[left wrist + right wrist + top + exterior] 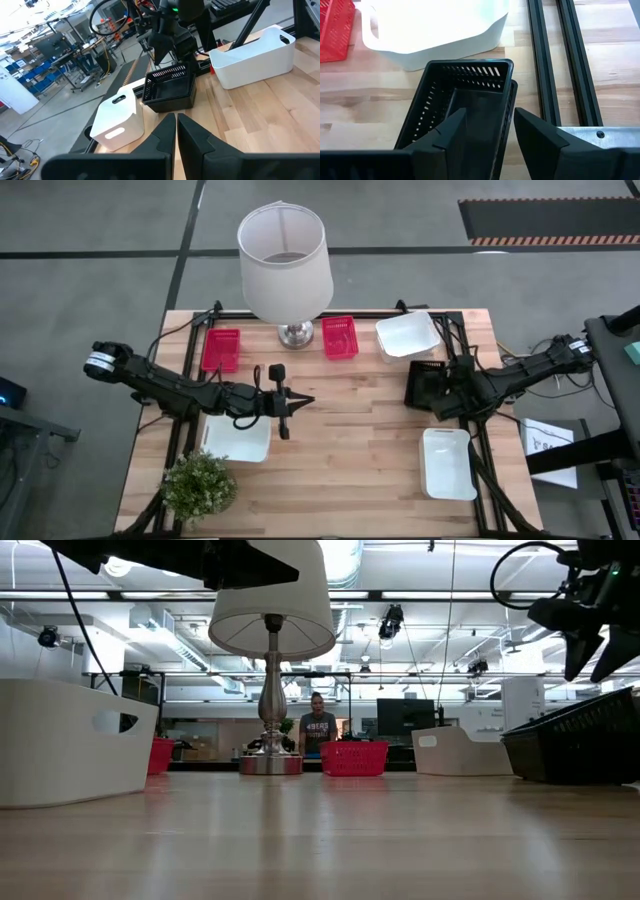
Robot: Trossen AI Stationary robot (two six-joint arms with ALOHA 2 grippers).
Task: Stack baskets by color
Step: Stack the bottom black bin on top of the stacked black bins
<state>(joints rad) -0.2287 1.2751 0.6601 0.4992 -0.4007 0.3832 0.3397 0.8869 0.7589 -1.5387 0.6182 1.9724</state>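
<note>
Table (pixel 350 440): wooden top bearing every basket.
Lamp (pixel 285 250): stands at the far edge, between the two red baskets (pixel 221 349).
White baskets (pixel 447 463): three, well apart, unstacked.
Black baskets (pixel 424 383): nested at the right edge, apparently a colour stack just set down.
Right gripper (pixel 489 131): jaws spread, straddling the black rim, holding nothing.
Left gripper (pixel 292 402): clenched, empty, waiting mid-table.

floor (pixel 90 300): grey concrete | ceiling lights (pixel 130 595) (bright strips) | wooden table (pixel 350 440)
</note>
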